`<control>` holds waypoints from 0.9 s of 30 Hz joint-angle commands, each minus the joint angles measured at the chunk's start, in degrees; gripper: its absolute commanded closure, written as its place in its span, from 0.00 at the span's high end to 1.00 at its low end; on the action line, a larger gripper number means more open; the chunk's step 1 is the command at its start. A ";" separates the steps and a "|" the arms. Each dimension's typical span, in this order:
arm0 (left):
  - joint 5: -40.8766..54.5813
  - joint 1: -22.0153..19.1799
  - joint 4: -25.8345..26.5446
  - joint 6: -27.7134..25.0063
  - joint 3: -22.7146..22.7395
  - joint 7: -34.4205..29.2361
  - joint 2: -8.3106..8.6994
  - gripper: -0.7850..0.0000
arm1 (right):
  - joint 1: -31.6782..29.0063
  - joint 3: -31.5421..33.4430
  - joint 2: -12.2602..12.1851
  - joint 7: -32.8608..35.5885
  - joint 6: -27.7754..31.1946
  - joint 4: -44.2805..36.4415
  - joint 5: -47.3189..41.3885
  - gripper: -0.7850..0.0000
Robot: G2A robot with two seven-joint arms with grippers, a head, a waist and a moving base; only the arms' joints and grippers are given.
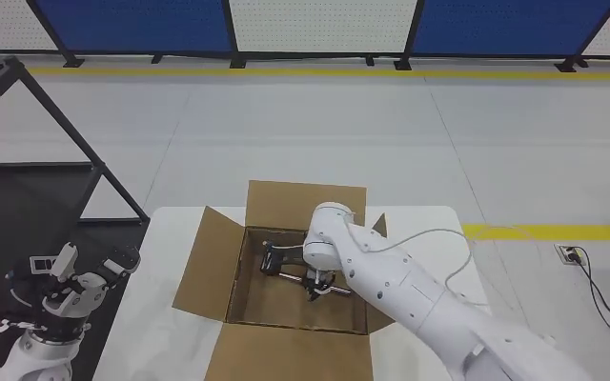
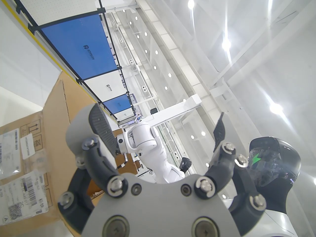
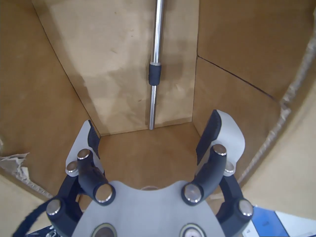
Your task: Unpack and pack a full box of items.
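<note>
We find the cardboard box [image 1: 205, 267] standing open on the white table [image 1: 167, 333], all four flaps folded outward. The right arm is inside the box from above, and the right gripper [image 3: 153, 127] hangs over the box floor with its jaws apart, holding nothing. Both dark pads [image 3: 93, 136] are bare.

One item lies on the floor of the box: a polished metal rod [image 3: 156, 50] with a black collar partway along its length. It lies flat, away from the side walls and roughly parallel to them. Its near end stops just short of the adjoining wall, ahead of the right gripper's open fingers – no contact between rod and fingers.

The left gripper [image 2: 160, 117] is held outside the box, off the table's left edge, pointing up toward the ceiling lights. Its jaws are spread wide and empty. One outer face of the box, carrying paper labels [image 2: 14, 146], stands beside it.
</note>
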State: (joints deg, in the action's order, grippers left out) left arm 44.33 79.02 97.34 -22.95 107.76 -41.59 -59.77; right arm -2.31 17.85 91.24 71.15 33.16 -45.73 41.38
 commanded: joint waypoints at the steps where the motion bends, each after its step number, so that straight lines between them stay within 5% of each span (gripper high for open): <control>1: 0.00 0.00 0.00 0.00 0.00 0.00 0.00 1.00 | 0.66 -1.38 1.33 -1.93 1.90 3.60 -1.21 1.00; 9: 0.00 0.00 0.00 0.00 0.00 0.00 0.00 1.00 | 2.15 -5.78 6.12 -7.34 7.32 15.09 -3.90 0.96; 14: 0.00 0.00 0.00 0.00 0.00 0.00 0.00 1.00 | 2.18 -6.62 8.72 -9.83 9.80 20.85 -4.52 0.75; 17: 0.00 0.00 0.00 0.00 0.00 0.00 0.00 1.00 | 2.12 -6.82 10.02 -11.58 11.18 23.70 -4.13 0.71; 27: 0.00 0.00 0.00 0.00 0.00 0.00 0.00 1.00 | 1.39 -6.44 13.15 -18.54 8.66 30.98 -2.75 0.60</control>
State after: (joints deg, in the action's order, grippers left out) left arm 44.33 79.02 97.34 -22.95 107.76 -41.59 -59.77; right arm -0.85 11.24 104.15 53.03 42.03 -15.35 38.82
